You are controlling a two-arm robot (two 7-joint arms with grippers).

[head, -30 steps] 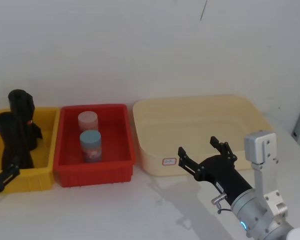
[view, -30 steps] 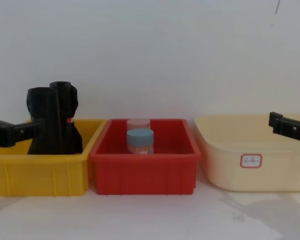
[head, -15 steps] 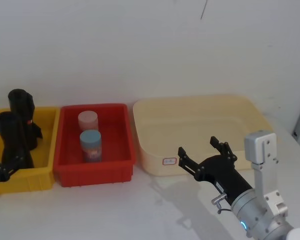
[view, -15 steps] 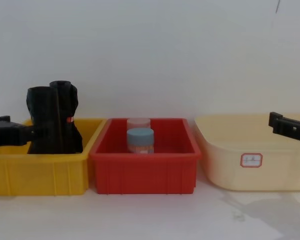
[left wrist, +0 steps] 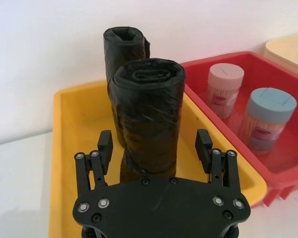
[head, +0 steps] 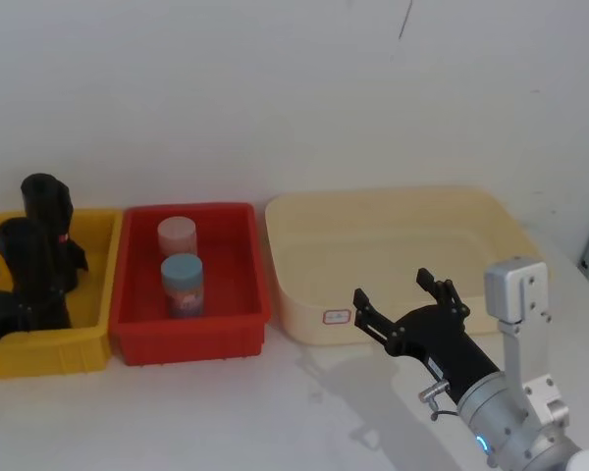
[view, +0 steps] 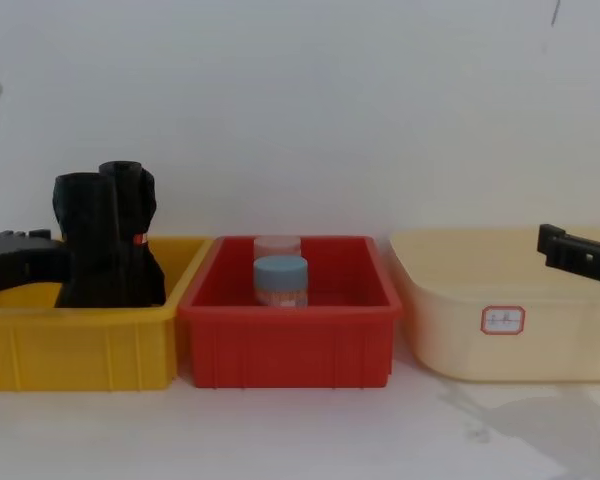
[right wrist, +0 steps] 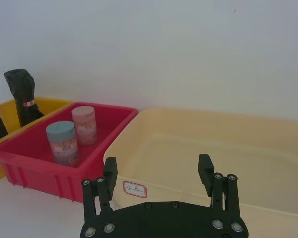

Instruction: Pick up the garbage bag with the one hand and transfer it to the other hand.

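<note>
The garbage bag [left wrist: 148,111] is a thick black roll standing upright in the yellow bin [head: 54,351]. In the head view the garbage bag [head: 25,270] is the nearer of two rolls. My left gripper [left wrist: 155,145] is open, with one finger on each side of the bag's lower half and a small gap on both sides. In the chest view the left gripper [view: 30,262] reaches in from the left edge to the garbage bag [view: 85,240]. My right gripper [head: 404,296] hovers open in front of the cream tub, holding nothing.
A slimmer black roll with a red mark [head: 47,211] stands just behind the bag. The red bin [head: 191,339] holds a pink-lidded jar [head: 177,235] and a blue-lidded jar [head: 181,283]. The large cream tub [head: 294,314] sits at the right, and a white wall is close behind.
My left gripper has moved forward, so its fingers now straddle the garbage bag. The right arm has stayed still.
</note>
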